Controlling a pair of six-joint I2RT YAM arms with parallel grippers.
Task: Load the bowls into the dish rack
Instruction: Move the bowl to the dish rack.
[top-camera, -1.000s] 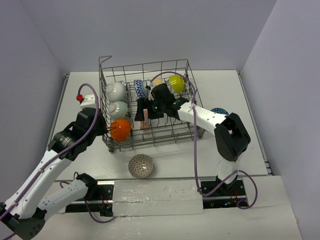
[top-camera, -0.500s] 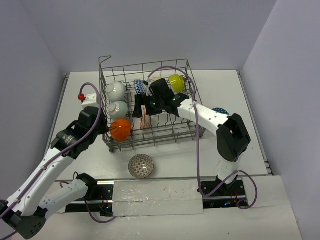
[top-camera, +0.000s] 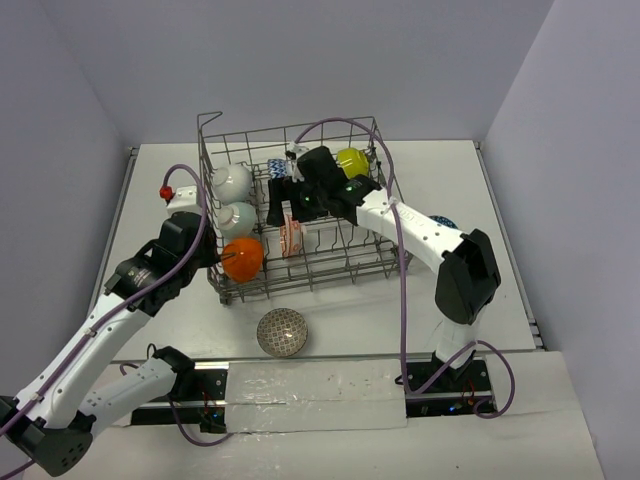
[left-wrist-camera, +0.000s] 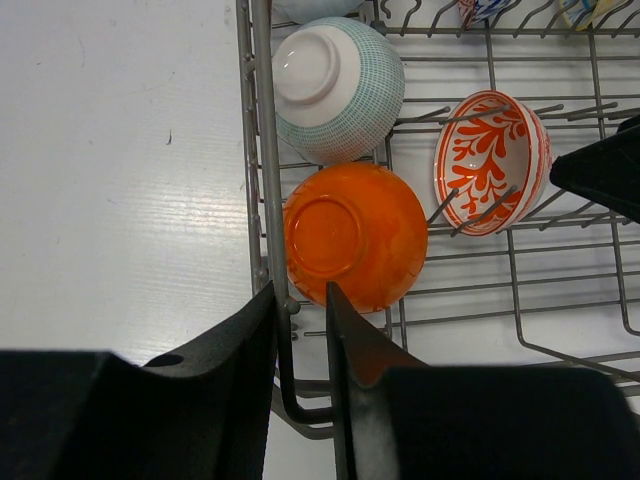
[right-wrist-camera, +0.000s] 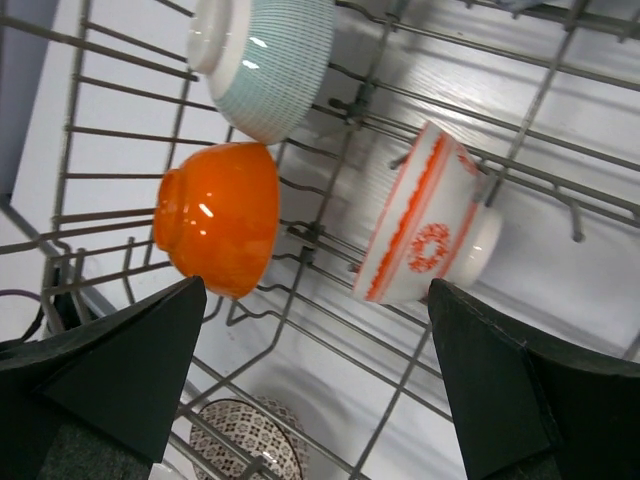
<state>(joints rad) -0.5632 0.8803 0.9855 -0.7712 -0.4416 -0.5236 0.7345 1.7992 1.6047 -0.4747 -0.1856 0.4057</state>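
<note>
My right gripper (right-wrist-camera: 310, 380), jaws wide and empty, has risen off the red-white bowl (right-wrist-camera: 425, 225) now standing in the dish rack (top-camera: 372, 262), while my left gripper (left-wrist-camera: 300, 330) pinches the rack's rim beside the orange bowl (left-wrist-camera: 355, 235).

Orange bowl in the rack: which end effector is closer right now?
Left. The left end effector sits right beside the orange bowl, its fingers astride the rack edge wire. The right end effector hangs open over the rack's middle, farther off.

plain lavender-grey walls (top-camera: 300, 60) enclose a white table (top-camera: 440, 170) under even light.
</note>
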